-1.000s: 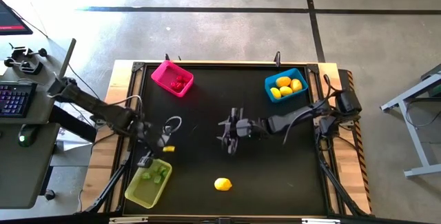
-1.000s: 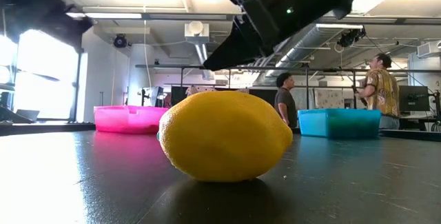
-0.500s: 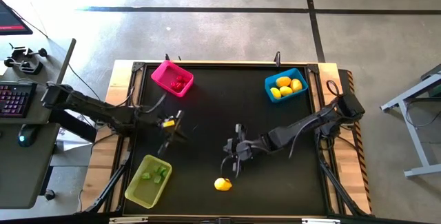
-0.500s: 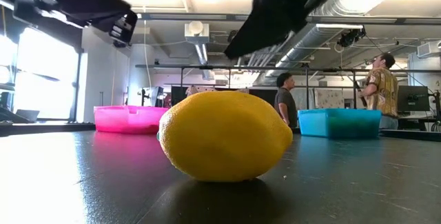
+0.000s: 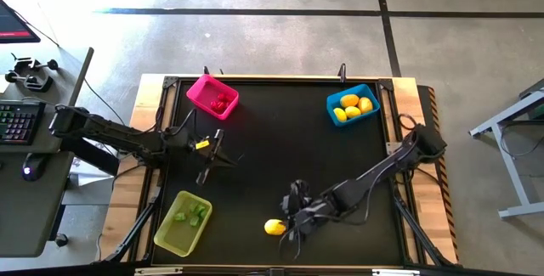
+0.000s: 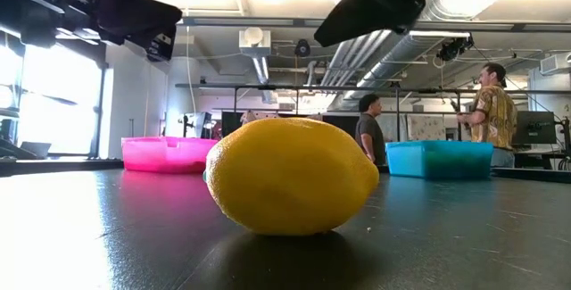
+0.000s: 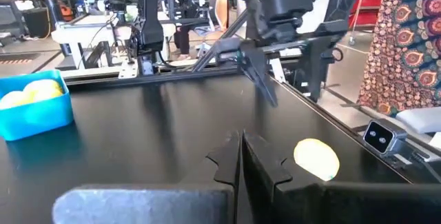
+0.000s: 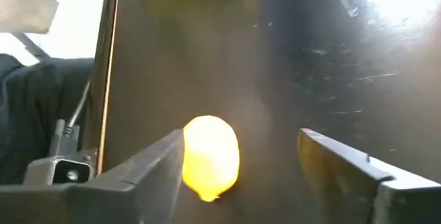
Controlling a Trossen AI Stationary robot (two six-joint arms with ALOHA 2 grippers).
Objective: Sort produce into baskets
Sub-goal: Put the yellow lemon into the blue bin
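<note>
Near the front edge of the black table (image 5: 255,123), a yellow lemon (image 5: 273,227) lies loose on the surface, which I take as the landmark. Just beside the lemon, on its right, the right gripper (image 5: 293,222) hangs low; the right wrist view shows its two fingers spread wide, one finger (image 8: 148,172) almost at the lemon's flank and the other well off to the far side, with the lemon between them. From table height the lemon (image 6: 292,177) rests on the surface with dark arm parts above it.

Left of the lemon, at the front left corner, stands the yellow-green basket (image 5: 182,223) with green pieces (image 5: 191,215) inside. Far behind the lemon to the left, the pink basket (image 5: 212,97) holds red pieces (image 5: 221,102); far behind it to the right, the blue basket (image 5: 353,105) holds yellow lemons (image 5: 352,106).

Between the pink and yellow-green baskets, well left of the lemon, the left gripper (image 5: 217,153) hovers with its fingers closed together and empty, as its wrist view shows.
</note>
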